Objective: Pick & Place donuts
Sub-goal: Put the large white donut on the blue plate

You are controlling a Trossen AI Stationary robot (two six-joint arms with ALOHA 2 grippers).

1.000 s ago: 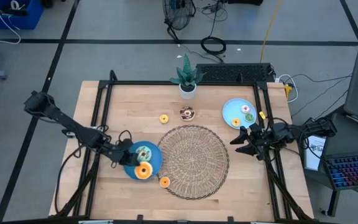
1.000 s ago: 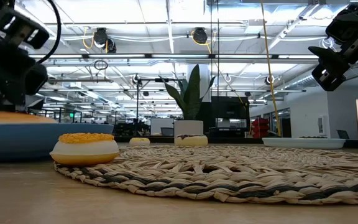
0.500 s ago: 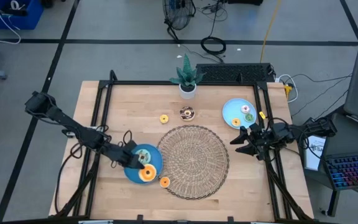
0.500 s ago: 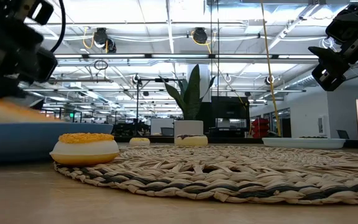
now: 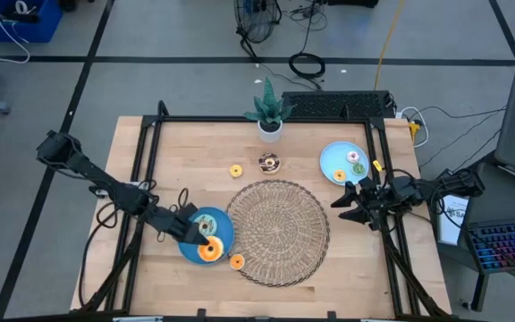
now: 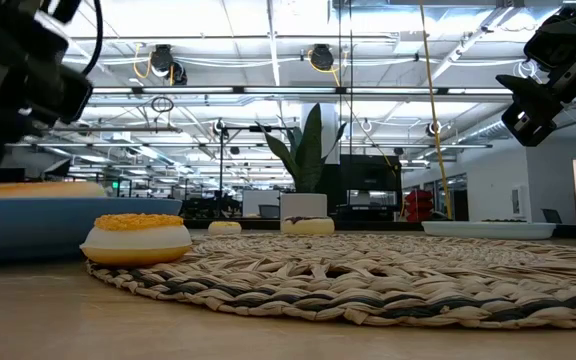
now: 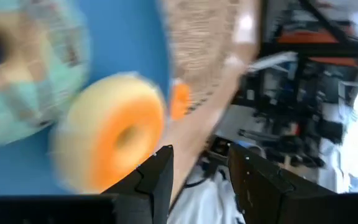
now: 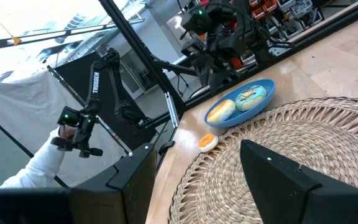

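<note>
Left gripper [image 5: 195, 234] over the near blue plate [image 5: 224, 233]; jaws part open. Right gripper [image 5: 345, 201] jaws spread, empty. Eight donuts [image 5: 208, 251] countable; plate's own partly hidden.

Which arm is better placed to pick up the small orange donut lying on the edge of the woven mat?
Probably the left. Its gripper is over the near blue plate, close to that donut; the right gripper waits across the mat.

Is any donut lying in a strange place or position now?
Mostly tidy. One small orange donut lies on the edge of the wicker mat, next to the blue plate.
</note>
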